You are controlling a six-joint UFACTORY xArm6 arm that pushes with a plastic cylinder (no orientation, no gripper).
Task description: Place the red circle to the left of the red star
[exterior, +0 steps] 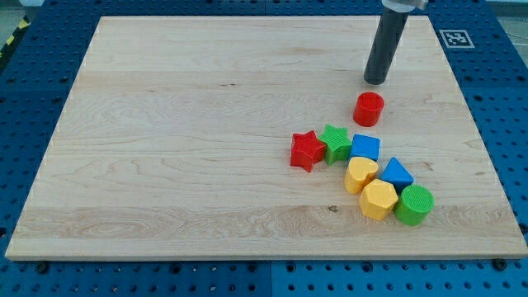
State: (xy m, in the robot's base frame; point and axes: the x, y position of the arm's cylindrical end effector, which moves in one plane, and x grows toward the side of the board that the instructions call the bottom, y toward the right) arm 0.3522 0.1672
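Observation:
The red circle [369,108] is a short red cylinder on the wooden board, right of centre. The red star [307,150] lies below and to the view's left of it, touching the green star [335,142]. My tip [376,81] is just above the red circle, slightly to the view's right, with a small gap between them. The rod rises from there to the view's top edge.
A cluster sits right of the red star: a blue cube [365,148], a yellow heart [360,174], a blue triangle-like block [397,174], a yellow hexagon [379,199] and a green cylinder [413,204]. The wooden board [165,148] lies on a blue pegboard.

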